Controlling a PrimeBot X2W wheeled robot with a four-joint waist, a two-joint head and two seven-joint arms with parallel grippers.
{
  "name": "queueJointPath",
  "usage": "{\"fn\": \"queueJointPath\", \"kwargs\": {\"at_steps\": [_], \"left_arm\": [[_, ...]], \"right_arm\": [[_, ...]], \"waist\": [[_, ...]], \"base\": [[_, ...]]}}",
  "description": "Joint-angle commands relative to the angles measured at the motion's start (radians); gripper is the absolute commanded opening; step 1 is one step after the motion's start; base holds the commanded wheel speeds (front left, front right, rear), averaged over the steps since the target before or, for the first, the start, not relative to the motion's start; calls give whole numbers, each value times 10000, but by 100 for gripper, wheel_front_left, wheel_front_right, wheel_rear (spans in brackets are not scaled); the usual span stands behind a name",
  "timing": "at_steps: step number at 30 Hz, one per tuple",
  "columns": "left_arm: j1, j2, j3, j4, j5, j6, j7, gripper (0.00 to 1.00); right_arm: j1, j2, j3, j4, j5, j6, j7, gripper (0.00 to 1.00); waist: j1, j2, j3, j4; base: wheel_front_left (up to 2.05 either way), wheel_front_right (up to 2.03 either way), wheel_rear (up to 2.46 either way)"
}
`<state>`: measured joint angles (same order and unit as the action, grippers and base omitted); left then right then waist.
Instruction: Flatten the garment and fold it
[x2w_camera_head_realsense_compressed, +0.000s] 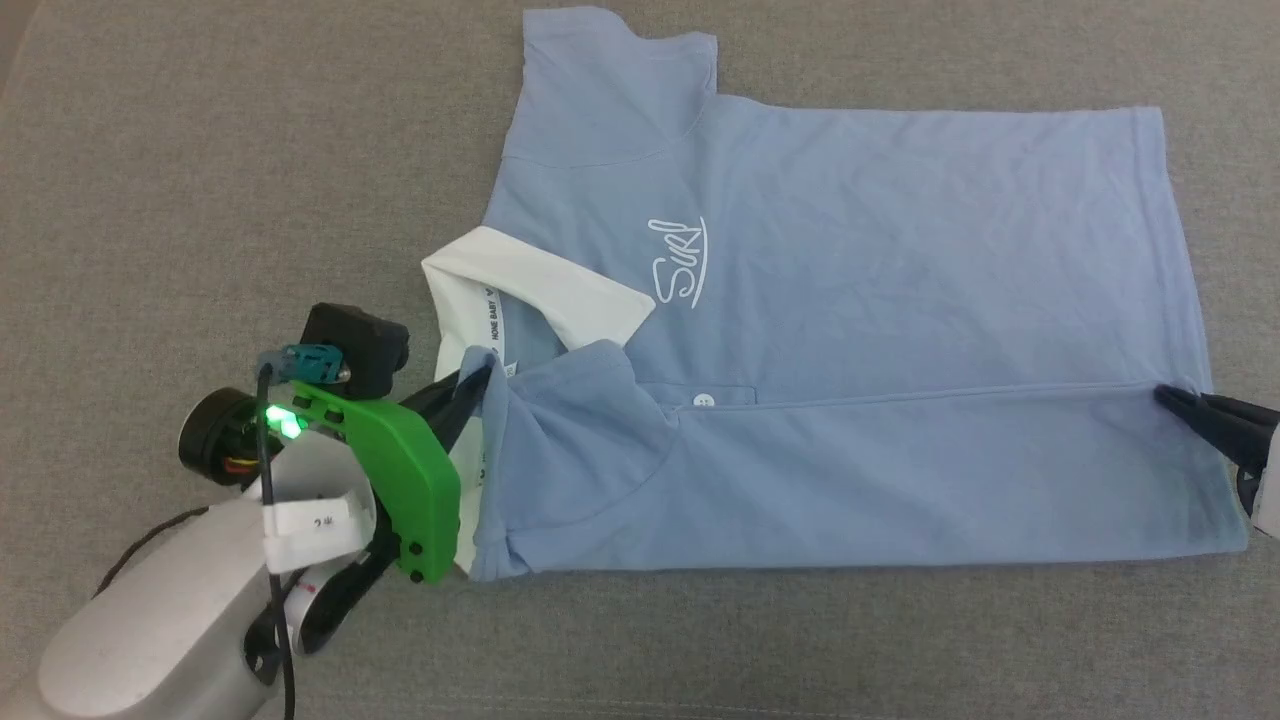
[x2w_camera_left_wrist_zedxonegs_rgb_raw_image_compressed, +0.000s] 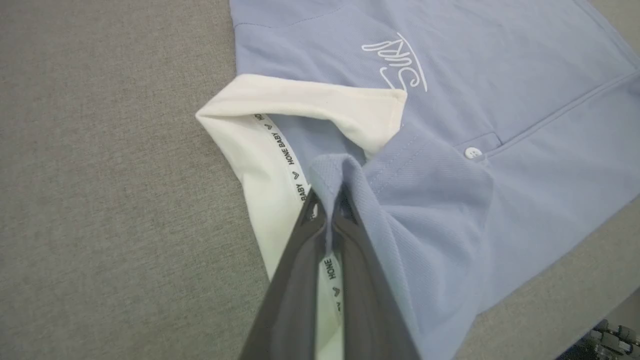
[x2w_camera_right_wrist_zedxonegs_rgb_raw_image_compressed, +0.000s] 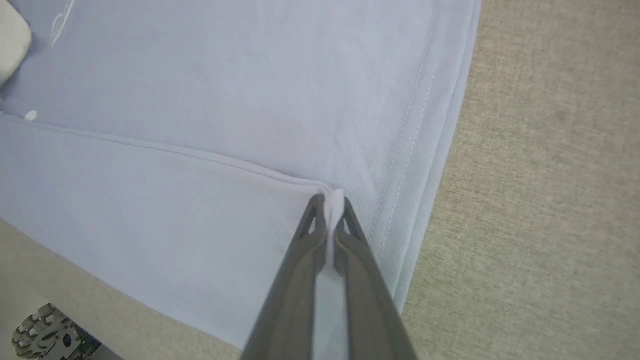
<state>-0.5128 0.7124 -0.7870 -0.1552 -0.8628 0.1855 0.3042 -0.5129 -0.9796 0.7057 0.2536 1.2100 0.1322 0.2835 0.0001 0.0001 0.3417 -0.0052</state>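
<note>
The left claw (x2w_camera_head_realsense_compressed: 478, 385) is pinching the folded-over shoulder edge of the garment (x2w_camera_head_realsense_compressed: 880, 290), just beside the white collar (x2w_camera_head_realsense_compressed: 520, 290) (logo lying beyond its tips). The right claw (x2w_camera_head_realsense_compressed: 1172, 398) is pinching the same flap near the hem, with the garment lying between both on the grey worktop (x2w_camera_head_realsense_compressed: 200, 150).

A grey worktop (x2w_camera_head_realsense_compressed: 200, 150) covered in woven fabric lies flat, its weave fine and even, with faint mottling. In the head view its far left corner curves round. In the right wrist view its near edge drops to pale floor (x2w_camera_right_wrist_zedxonegs_rgb_raw_image_compressed: 20, 280).
</note>
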Motion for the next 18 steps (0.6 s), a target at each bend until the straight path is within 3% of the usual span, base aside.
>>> {"fn": "queueJointPath", "kwargs": {"at_steps": [1, 11, 12, 13, 14, 18], "left_arm": [[-269, -71, -18, 185, 114, -77, -50, 0], [-671, -666, -102, 1634, 337, -125, -428, 0], [-683, -731, -120, 1815, 370, -87, -467, 8], [-690, -777, -141, 1957, 418, -48, -503, 63], [-694, -832, -172, 2115, 458, -4, -521, 100], [-694, -1053, -191, 2432, 488, 93, -686, 100]], "right_arm": [[-168, 130, -82, 103, -170, -15, 65, 0], [-329, 827, -248, 620, -952, -15, 308, 0], [-342, 905, -287, 722, -1039, -15, 314, 0], [-358, 967, -323, 791, -1144, -15, 279, 16], [-374, 1035, -361, 869, -1285, -15, 251, 100], [-405, 1259, -587, 998, -1663, -15, 84, 100]], "waist": [[-1, -1, 78, -9], [-1, -1, 119, -2], [-1, -1, 79, -1], [-1, -1, 37, 0], [-1, -1, -8, -3], [-1, -1, -264, 3]], "base": [[0, 0, 0], [0, 0, 0], [0, 0, 0], [0, 0, 0], [0, 0, 0], [0, 0, 0]]}}
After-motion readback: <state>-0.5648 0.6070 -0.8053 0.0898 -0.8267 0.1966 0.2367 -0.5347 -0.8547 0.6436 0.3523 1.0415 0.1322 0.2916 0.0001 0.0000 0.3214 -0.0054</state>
